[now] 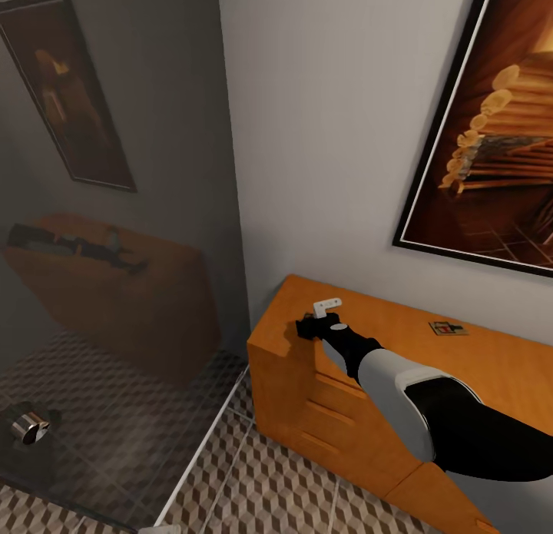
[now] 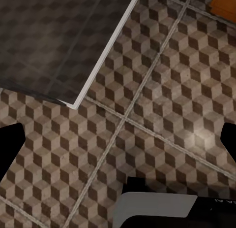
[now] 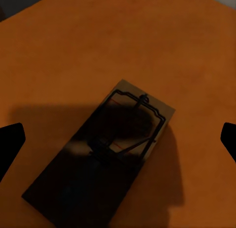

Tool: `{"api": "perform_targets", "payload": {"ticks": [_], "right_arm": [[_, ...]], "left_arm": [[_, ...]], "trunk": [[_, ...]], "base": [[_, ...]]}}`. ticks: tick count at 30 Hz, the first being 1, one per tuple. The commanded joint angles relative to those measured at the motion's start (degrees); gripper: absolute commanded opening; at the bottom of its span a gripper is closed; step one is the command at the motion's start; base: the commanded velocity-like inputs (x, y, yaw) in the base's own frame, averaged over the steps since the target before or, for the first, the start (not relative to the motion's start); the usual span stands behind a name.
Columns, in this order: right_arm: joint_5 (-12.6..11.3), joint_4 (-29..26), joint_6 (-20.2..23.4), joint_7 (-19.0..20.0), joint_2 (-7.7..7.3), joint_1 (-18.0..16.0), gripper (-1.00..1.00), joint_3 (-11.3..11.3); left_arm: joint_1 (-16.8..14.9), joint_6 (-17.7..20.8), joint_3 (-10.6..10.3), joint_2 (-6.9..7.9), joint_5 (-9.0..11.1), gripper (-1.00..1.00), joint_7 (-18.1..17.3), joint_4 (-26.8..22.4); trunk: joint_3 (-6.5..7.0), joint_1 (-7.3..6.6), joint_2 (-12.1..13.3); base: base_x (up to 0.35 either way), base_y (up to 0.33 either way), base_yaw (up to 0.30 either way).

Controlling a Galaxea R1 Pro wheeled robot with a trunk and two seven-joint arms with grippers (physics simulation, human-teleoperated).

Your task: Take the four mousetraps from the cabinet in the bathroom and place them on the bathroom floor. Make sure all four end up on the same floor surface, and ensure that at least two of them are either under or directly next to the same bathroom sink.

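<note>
A: Right arm pose?
B: Stretched forward over the cabinet (image 1: 491,357), right gripper (image 1: 316,324) near its far corner. Fingers wide apart, holding nothing; a mousetrap (image 3: 105,156) lies flat right below it, half in shadow.
A: Materials?
B: Orange-brown smooth wood top, flat bar handles. Trap: tan board, dark wire spring. Second mousetrap (image 1: 448,328) further along the top.
A: Left gripper?
B: Spread open over the cube-pattern bathroom floor (image 2: 162,105).

a home bathroom: cube-patterned floor tiles (image 2: 162,114), a glass shower screen (image 1: 115,288), framed picture (image 1: 491,127), wooden cabinet (image 1: 307,411).
</note>
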Motion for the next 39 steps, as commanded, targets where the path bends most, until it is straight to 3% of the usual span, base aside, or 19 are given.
{"api": "perform_targets", "payload": {"ticks": [1,39], "right_arm": [[0.4,0.0,0.0,-0.2,0.01,-0.1,1.0,0.2],[0.3,0.0,0.0,-0.1,0.01,-0.1,1.0,0.2]], "left_arm": [[-0.1,-0.3,-0.5,-0.04,0.2,1.0,0.1,0.2],[-0.1,-0.3,-0.5,-0.04,0.2,1.0,0.2,0.2]], "trunk": [[-0.14,0.03,-0.1],[-1.22,0.03,-0.1]], "base": [[0.0,0.0,0.0],[0.0,0.0,0.0]]}}
